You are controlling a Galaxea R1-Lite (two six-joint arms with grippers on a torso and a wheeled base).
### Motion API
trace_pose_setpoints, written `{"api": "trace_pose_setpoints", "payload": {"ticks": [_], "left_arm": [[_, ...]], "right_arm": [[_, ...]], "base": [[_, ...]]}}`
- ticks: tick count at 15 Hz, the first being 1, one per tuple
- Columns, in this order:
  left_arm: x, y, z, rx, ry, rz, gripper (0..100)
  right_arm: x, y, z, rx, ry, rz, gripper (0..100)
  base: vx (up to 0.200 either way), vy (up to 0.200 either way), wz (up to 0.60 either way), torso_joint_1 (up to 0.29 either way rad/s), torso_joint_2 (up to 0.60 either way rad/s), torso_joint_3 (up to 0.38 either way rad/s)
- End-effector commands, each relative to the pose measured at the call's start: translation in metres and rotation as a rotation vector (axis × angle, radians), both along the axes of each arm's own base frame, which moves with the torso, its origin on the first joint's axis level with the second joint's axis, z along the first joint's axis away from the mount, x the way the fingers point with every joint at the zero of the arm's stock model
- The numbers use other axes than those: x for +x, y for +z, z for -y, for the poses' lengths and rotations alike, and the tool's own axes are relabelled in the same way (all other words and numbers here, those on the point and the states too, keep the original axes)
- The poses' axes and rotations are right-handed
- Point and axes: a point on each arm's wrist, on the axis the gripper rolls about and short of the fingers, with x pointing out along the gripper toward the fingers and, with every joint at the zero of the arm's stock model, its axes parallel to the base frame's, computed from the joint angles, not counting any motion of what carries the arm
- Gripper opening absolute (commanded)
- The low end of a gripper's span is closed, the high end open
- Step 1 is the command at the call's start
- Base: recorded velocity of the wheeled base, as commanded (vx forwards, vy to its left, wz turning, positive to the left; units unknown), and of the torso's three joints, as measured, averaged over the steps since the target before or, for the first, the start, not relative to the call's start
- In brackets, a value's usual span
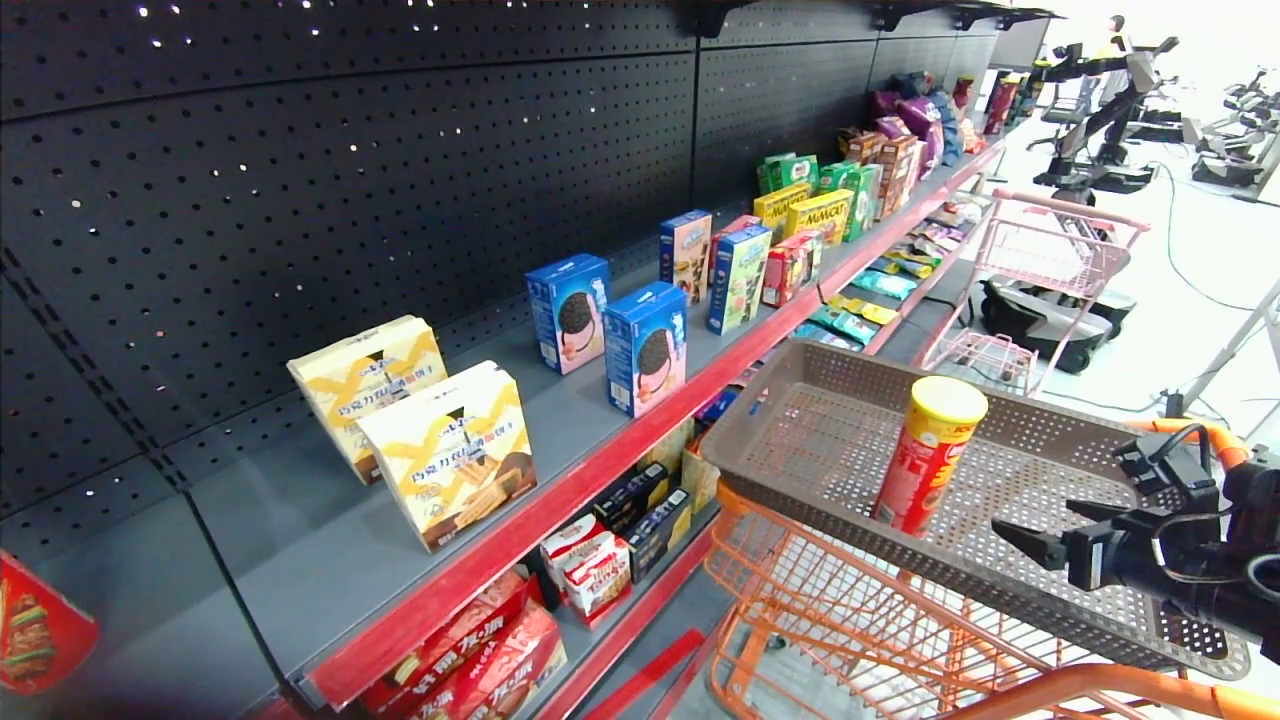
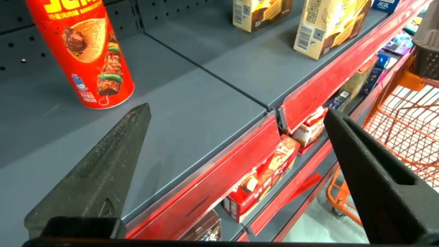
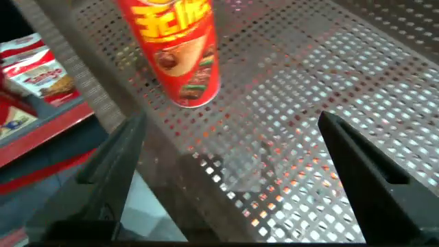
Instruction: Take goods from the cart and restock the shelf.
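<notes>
Right gripper (image 1: 1035, 530) sits low over the near side of the brown perforated tray (image 1: 830, 430) that tops the orange cart (image 1: 800, 610); its jaws are spread wide with nothing between them. The chip can (image 1: 925, 460), red with a yellow lid, stands upright on the tray floor ahead of the fingertips, apart from them and not yet touched. Judgement: the wide spread suits the can's round body, and the fingers point at its side rather than down on the lid, which sets up a grasp around the body that would keep it upright for transfer. The left gripper (image 2: 236, 113) hangs over the bare grey deck of the shelf (image 1: 300, 530), likewise wide open and empty. A second can (image 2: 89, 55) with the same red print stands upright on the deck ahead of it, off toward one finger's side and clear of both. Judgement: it reads as stock already set in place, with open deck beside it for the next can. Farther along the shelf from the left gripper stand two yellow boxes (image 1: 455, 455), then blue boxes (image 1: 645, 350), faces turned out to the aisle for display. Step in hand, as judged: the right arm's approach to the chip can. Risk: the can is tall and narrow, so a one-sided nudge from a finger could tip it before the jaws close.
</notes>
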Motion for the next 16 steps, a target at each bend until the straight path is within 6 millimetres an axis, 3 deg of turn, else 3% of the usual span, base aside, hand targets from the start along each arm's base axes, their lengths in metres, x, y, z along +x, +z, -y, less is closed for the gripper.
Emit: {"api": "trace_pose_setpoints", "payload": {"ticks": [1,5,10,16], "left_arm": [[0.000,0.000,0.000,-0.001,0.001,-0.001,100],[0.000,0.000,0.000,-0.001,0.001,-0.001,100],[0.000,0.000,0.000,0.001,0.001,-0.001,100],[0.000,0.000,0.000,0.001,0.001,-0.001,100]], "right_arm": [[0.001,-0.002,0.001,0.002,0.010,-0.002,100],[0.004,0.002,0.004,-0.010,0.095,0.047,100],[0.033,0.011,0.010,-0.039,0.130,0.119,100],[0.048,-0.006,0.003,-0.003,0.235,0.098,100]], "base": [[0.000,0.000,0.00,0.000,0.00,0.000],[0.000,0.000,0.00,0.000,0.00,0.000],[0.000,0.000,0.00,0.000,0.00,0.000],[0.000,0.000,0.00,0.000,0.00,0.000]]}}
